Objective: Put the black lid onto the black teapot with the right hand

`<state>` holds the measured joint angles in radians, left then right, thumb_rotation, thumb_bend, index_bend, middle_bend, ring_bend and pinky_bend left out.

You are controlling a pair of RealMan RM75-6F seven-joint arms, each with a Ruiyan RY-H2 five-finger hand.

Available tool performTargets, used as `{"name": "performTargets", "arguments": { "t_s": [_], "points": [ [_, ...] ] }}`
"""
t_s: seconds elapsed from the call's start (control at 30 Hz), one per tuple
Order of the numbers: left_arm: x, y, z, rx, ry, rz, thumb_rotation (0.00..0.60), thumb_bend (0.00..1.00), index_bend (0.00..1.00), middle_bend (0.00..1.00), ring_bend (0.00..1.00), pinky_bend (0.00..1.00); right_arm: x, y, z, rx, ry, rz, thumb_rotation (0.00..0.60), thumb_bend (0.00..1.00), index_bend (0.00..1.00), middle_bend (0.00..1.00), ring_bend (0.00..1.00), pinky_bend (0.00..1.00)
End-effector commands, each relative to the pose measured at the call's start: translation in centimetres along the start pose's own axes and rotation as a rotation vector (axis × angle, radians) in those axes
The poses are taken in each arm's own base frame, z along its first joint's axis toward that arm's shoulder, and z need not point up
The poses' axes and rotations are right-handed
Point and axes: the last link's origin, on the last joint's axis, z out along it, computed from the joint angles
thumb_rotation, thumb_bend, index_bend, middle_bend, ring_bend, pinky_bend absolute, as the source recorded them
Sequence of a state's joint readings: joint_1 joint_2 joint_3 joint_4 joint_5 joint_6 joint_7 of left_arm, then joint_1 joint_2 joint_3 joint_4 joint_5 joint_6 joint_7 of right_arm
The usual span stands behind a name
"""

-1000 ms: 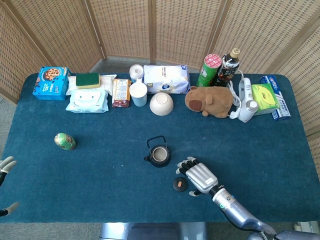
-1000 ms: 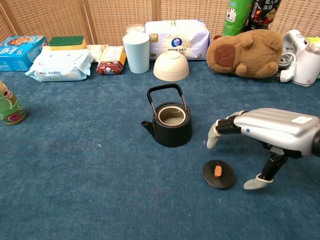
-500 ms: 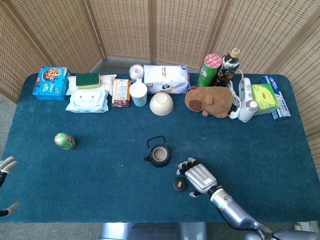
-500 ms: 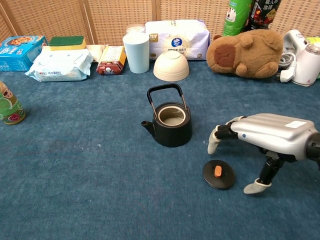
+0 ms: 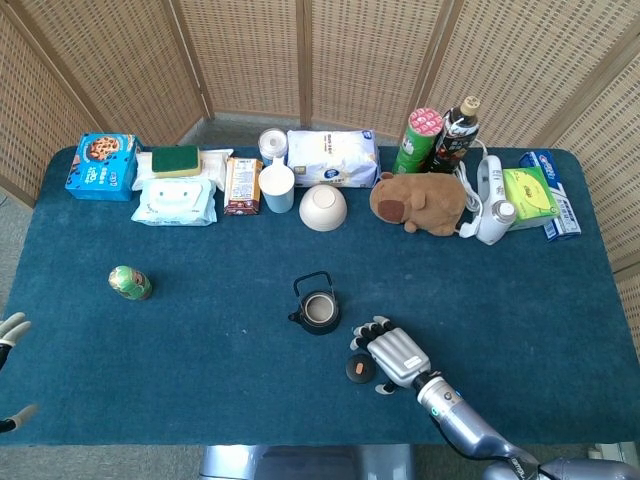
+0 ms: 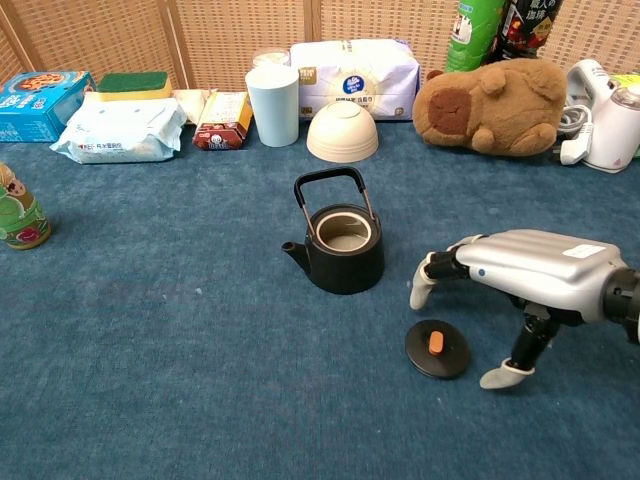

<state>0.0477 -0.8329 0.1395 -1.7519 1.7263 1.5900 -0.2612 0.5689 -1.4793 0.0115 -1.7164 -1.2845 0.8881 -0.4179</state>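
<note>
Blue cloth table [image 6: 150, 330], wicker screens behind. Black lid [image 6: 437, 348] lies flat, near black teapot [image 6: 343, 250], which stands uncovered. Right hand [image 6: 520, 275] arches just beside the lid, fingers spread, holding nothing. Advice: lower, pinch the orange knob [image 6: 436, 343], lift level.

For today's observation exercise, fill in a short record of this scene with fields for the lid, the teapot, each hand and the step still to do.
lid: black lid with an orange knob, flat on the blue table, apart from the pot
teapot: black teapot upright, handle raised, mouth uncovered
right hand: right hand just right of the lid, fingers spread, holding nothing
left hand: left hand only at the head view's left edge, fingers apart
step left: lid not yet grasped or placed
</note>
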Motion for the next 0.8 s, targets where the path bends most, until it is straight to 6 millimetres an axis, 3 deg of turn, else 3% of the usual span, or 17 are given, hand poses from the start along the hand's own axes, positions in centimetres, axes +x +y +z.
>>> {"name": "performTargets", "arguments": {
  "t_s": [0.03,0.8],
  "points": [
    [-0.04,0.03,0.0,-0.001,-0.003,0.001,0.6,0.08,0.0,0.0,0.0,0.1,-0.06,-0.01,0.07,0.001,0.0,0.001,0.6,0.0,0.3,0.2,0.17,0.07],
    [-0.12,0.08,0.01,-0.004,-0.009,0.002,0.6,0.08,0.0,0.0,0.0,0.1,-0.38,-0.11,0.13,0.013,0.052,0.004,0.6,0.01,0.33,0.25,0.24,0.1]
  ]
}}
